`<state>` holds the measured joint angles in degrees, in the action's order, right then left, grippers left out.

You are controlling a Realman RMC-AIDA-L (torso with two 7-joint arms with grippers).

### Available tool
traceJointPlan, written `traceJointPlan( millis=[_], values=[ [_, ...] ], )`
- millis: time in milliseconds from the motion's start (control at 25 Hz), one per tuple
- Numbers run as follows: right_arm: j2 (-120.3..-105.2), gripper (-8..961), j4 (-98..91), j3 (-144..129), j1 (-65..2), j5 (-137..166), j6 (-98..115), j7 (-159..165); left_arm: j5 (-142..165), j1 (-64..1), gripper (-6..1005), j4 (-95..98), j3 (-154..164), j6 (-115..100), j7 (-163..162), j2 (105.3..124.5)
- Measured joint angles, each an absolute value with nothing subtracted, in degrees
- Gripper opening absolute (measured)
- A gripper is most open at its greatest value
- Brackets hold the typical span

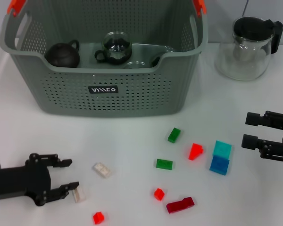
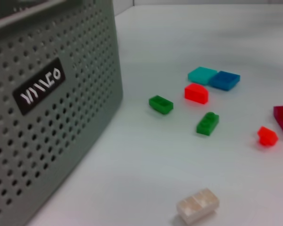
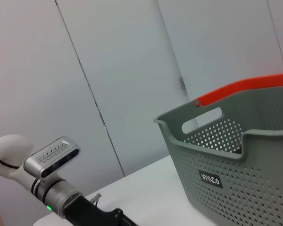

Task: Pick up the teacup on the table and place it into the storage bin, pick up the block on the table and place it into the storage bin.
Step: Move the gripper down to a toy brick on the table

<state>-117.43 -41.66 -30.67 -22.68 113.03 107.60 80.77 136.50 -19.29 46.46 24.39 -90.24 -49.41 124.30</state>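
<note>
So my left gripper [image 1: 66, 178] is sitting low over the table with its fingers partly open and nothing between them, and the closest target is a small whitish block [image 1: 79, 195] lying right at the tip of my lower finger, basically touching or just beside it. A second whitish block [image 1: 102, 169] lies a little further out past my fingertips, and beyond that the rest are scattered: a red block [image 1: 98, 217] off to my side, two green blocks [image 1: 164, 164], more red ones and a teal and blue pair [image 1: 220, 157] well toward my right gripper [image 1: 253, 130], which hangs open and idle over there. The storage bin [image 1: 104, 89] is ahead of me, well apart from the blocks, and already has a dark teapot [image 1: 62, 54] and a glass teacup [image 1: 114, 48] sitting in it. I don't see a cup left out on the table, only a glass pitcher [image 1: 247, 47] off beside the bin. Handling-wise, I'd guess these blocks are light, rigid plastic, a bit slick, so they'll skid if I nudge one before closing. I'd straddle the long flat sides and pinch across the narrow width, squarely centred, so it doesn't twist out.
</note>
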Motion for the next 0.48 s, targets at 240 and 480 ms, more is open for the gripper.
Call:
traceJointPlan(
  millis=[240, 480],
  values=[
    [-117.41, 745, -41.7, -30.7, -22.7, 113.0, 107.6, 80.8, 135.8, -20.8, 556, 45.7, 24.4, -90.8, -49.5, 124.16],
    [-117.26, 745, -41.7, -30.5, -22.6, 113.0, 107.8, 80.8, 135.2, -19.9, 557, 46.4, 23.6, -95.8, -49.4, 123.96]
  ],
)
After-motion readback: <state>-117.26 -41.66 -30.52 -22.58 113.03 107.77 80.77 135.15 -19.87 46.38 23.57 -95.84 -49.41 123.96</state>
